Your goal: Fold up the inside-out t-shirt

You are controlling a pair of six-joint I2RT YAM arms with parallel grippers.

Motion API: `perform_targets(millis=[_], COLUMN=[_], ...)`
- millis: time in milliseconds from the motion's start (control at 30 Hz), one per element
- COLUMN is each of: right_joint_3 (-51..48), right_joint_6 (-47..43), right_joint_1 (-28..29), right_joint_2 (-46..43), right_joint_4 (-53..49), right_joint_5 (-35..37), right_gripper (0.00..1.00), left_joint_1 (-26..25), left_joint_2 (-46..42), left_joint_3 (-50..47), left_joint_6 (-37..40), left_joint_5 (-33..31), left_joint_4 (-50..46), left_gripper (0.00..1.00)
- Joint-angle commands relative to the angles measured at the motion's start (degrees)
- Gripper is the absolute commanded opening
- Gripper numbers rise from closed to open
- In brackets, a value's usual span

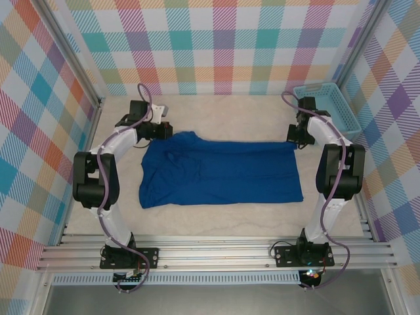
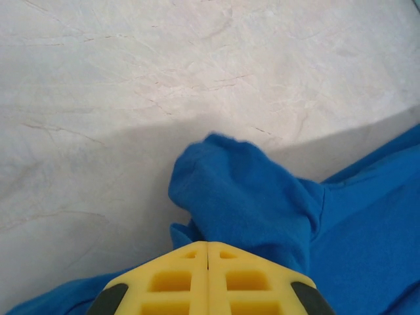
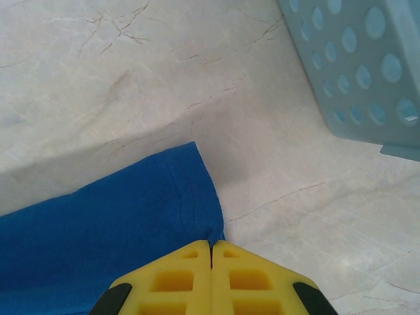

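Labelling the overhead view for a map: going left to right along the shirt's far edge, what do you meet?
Left arm's fingers, shut on one far corner → blue t-shirt → right arm's fingers, shut on the other far corner → light-blue basket.

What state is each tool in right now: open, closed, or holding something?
Left tool: closed, pinching a bunched fold of the blue t-shirt.
Right tool: closed, pinching the t-shirt's corner.

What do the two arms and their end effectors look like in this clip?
The left arm and right arm have white links, black joints, black base plates and a looping purplish cable each. The left end effector and right end effector have yellow fingers with rectangular cut-outs and black corners.
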Motion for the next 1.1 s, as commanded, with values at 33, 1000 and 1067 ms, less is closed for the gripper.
perform_targets(millis=[33, 1000, 1067], right_joint_3=[-1.26, -5.91, -5.88], right_joint_6=[-0.41, 1.18, 1.18], right_joint_1=[-0.48, -0.44, -0.5], right_joint_2=[-3.34, -5.85, -5.83], right_joint_4=[0.66, -1.55, -1.58], right_joint_5=[0.8, 0.87, 1.19], right_gripper=[0.01, 0.01, 0.01], left_joint_1=[-0.79, -2.3, -2.69], left_joint_2=[-4.14, -12.88, -13.51], left_joint_3=[-5.03, -19.89, -20.24], left_joint_6=[-1.63, -8.61, -9.35], left_joint_5=[-0.46, -7.84, -7.67], left_joint_4=[4.63, 13.68, 14.49], left_gripper=[0.05, 0.05, 0.05])
